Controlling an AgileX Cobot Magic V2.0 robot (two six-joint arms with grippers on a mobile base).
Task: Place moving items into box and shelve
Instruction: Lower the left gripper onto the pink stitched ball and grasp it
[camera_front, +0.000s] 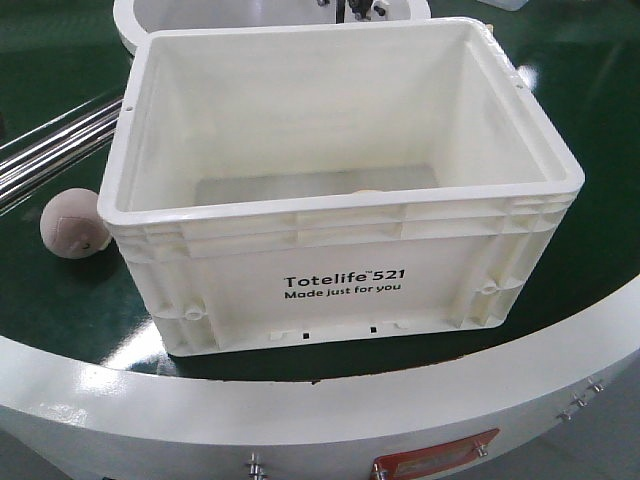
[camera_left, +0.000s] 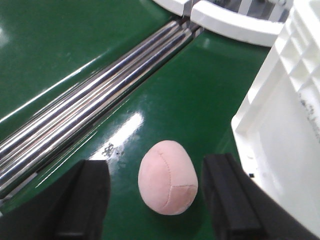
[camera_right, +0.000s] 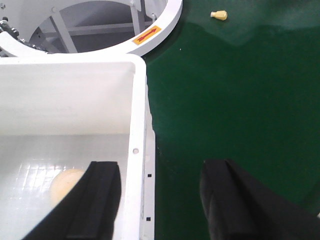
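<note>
At far left, chrome rails (camera_front: 45, 150) slanting across the green belt (camera_front: 50, 300); a band of bare green between rails and box; along the front, a curved white rim (camera_front: 300, 400) bounding the belt. Just beside the box's left wall, near its front corner, the pinkish-brown ball (camera_front: 72, 225): dull, seamed, egg-shaped from the left wrist view, resting on the green; contact with the wall not possible to tell. High above the belt, the left gripper (camera_left: 156, 167), spread wide, one black finger on each side of the ball in its wrist view, with green showing in both gaps; gripping nothing; its right-hand finger clear of the box's ribbed corner.

In the middle, the white box (camera_front: 340, 270): large, open-topped, ribbed under the rim, black print "Totelife 521 Made just for you" on the front wall; standing on the belt close to the front rim. On its floor, the pale yellow ball (camera_right: 62, 186), partly hidden behind a finger.

Further right, the right gripper (camera_right: 162, 172), also wide, high above the belt and clear of the box; holding nothing. Beyond, a broad stretch of belt; far off, a small yellow object (camera_right: 218, 15) near a white ring (camera_right: 167, 17).
</note>
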